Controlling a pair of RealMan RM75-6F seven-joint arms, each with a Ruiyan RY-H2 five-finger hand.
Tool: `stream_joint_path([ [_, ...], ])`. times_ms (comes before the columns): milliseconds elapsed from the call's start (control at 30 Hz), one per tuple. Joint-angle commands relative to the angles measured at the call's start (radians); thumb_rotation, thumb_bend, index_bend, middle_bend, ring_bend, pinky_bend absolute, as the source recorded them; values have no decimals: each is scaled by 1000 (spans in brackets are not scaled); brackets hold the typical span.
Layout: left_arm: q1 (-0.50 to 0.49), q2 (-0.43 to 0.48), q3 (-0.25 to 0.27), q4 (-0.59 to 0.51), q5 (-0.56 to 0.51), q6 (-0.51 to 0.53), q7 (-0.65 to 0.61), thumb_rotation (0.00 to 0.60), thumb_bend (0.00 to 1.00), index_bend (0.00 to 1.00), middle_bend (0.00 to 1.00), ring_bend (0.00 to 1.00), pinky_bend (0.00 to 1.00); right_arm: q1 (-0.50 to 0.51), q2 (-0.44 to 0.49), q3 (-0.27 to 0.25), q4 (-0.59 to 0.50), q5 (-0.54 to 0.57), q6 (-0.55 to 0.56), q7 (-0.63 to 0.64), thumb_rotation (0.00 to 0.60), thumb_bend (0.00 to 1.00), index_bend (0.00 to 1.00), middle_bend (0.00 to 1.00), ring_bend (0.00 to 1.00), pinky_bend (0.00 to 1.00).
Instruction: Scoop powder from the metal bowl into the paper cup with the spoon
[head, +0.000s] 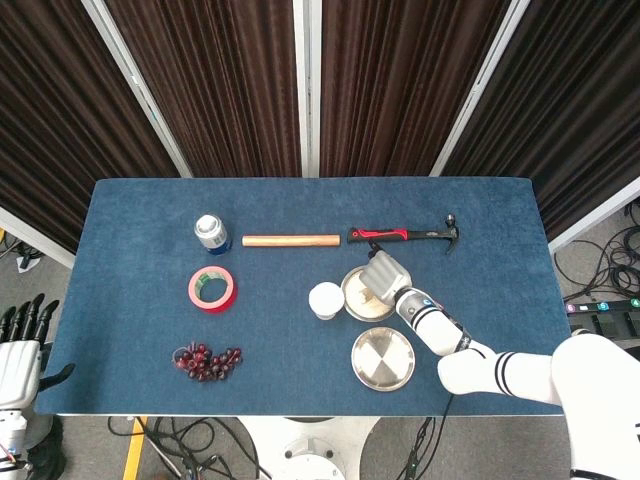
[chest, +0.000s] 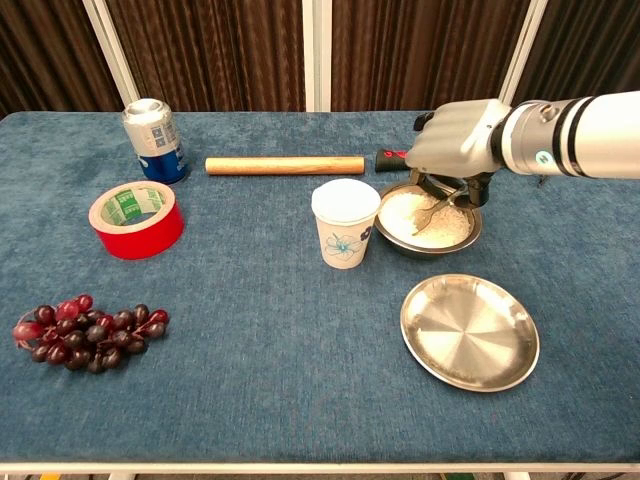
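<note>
Spoon (chest: 432, 212) dips, seemingly, into the metal bowl (chest: 463, 240) beneath my right hand's (chest: 455, 138) clamped fingers (chest: 436, 186), for loading

Paper cup (chest: 346, 222) crowds metal bowl (chest: 428, 221); hammer (head: 405, 235) behind.

Looks like a robotics lab setup: blue-cloth table (head: 130, 300) ringed by dark curtain panels (head: 230, 80) at 12 o'clock, loose cables (head: 610, 265) on the floor at 3 o'clock (pedal box too).
</note>
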Motion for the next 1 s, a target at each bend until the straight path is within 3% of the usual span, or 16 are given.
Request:
stream_joint_path([
  [33, 0, -1, 0, 1, 1, 0, 0, 600, 102, 140, 98, 45, 42, -31, 28, 5, -16, -28, 22, 70, 600, 336, 597, 579, 219, 0],
  [567, -2, 17, -6, -29, 5, 7, 30, 600, 102, 140, 98, 45, 43, -186, 36, 52, 68, -271, 40, 481, 600, 336, 597, 579, 219, 0],
  [1000, -3, 24, -9, -43, 1, 5, 39, 600, 102, 140, 98, 45, 42, -178, 127, 120, -56, -399, 52, 561, 600, 336, 599, 579, 219, 0],
])
